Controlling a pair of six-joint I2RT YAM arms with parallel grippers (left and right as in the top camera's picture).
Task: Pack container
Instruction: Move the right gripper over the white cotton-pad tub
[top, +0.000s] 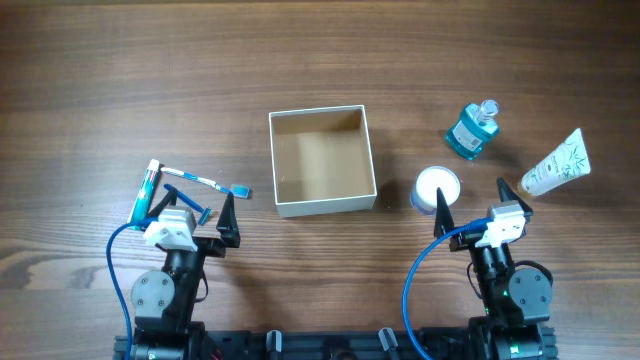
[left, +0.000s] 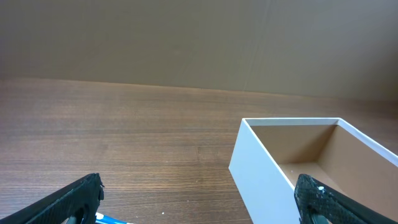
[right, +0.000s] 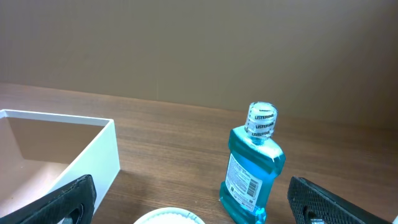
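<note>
The container (top: 325, 207), a square open box with white walls and a brown inside, sits mid-table and holds nothing. It also shows in the left wrist view (left: 264, 174) and the right wrist view (right: 96, 158). My left gripper (top: 200, 205) is open and empty, to the container's near left, by a blue-and-white toothbrush (top: 205, 181) and a blue tube (top: 147, 193). My right gripper (top: 471, 200) is open and empty, just to the right of a small round white jar (top: 437, 186). A blue mouthwash bottle (top: 473, 131) stands beyond it, upright in the right wrist view (right: 252, 171).
A white squeeze tube (top: 557, 165) lies at the far right. The jar's lid edge shows at the bottom of the right wrist view (right: 168, 218). A blue tip of the toothbrush shows at the bottom of the left wrist view (left: 109, 219).
</note>
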